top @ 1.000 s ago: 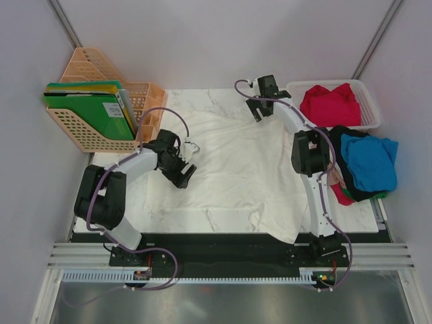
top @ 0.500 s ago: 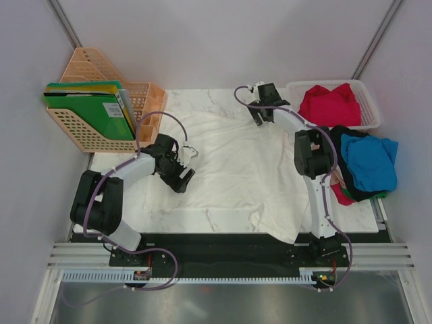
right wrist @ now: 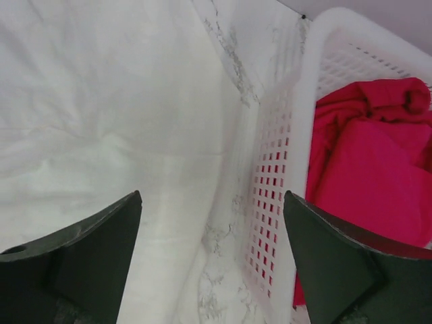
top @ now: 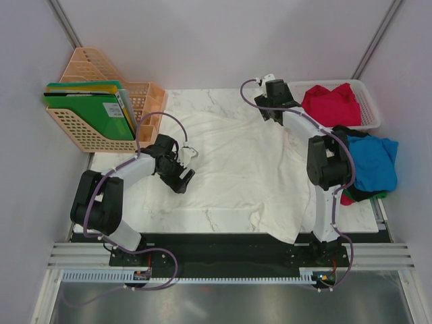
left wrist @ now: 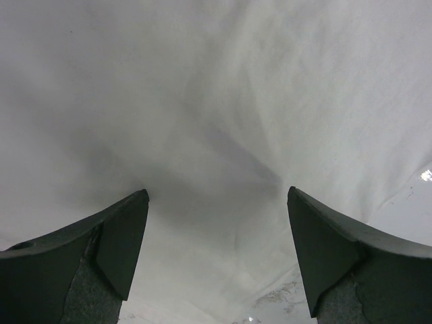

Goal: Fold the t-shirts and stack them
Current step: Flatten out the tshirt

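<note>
White t-shirt (top: 236, 169) lies spread mid-bench (top: 202, 100). Left pincer (left wrist: 216, 202) gapes empty over its 9 o'clock edge. Right pincer (right wrist: 212, 202) gapes empty at 1 o'clock, beside the basket (right wrist: 270, 196). Step: flattening before the first fold. Next, probably: each pinches an edge.

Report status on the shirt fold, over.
Both open, empty: left claw low over left side of white t-shirt; right claw at its far edge. Shirt spread out, unfolded. Mesh basket close beside right claw.
</note>
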You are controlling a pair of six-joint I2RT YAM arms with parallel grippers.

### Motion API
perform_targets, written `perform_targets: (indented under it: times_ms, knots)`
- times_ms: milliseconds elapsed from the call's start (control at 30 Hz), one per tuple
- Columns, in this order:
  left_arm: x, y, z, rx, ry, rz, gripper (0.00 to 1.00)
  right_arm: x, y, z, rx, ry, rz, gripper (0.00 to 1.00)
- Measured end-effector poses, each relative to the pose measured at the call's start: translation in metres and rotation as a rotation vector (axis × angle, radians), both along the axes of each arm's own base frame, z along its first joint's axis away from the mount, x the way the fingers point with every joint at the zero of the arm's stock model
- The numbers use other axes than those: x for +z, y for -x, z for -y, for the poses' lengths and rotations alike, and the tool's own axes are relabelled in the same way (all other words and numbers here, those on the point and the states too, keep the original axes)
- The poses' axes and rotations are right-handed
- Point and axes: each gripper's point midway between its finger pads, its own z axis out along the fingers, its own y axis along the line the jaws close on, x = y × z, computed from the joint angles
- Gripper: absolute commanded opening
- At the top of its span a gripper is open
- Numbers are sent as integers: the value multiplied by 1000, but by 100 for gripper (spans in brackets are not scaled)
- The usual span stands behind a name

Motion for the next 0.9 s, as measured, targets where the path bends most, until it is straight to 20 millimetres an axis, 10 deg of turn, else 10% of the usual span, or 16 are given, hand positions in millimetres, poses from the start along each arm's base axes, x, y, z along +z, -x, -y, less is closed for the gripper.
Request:
perform_targets:
  times_ms: [200,400,667,900]
  knots:
    - [0,0,0,0,1,0,90,65,27,0,12,-65,46,91]
    - [18,-5,0,2,13,64,90,106,123,7,166,-69,0,81]
    - [74,-3,-13,8,16,309,93,126,240,31,289,-5,-74,88]
    - [93,47,-31,-38,7,365,94,113,315,27,420,-62,-217,93]
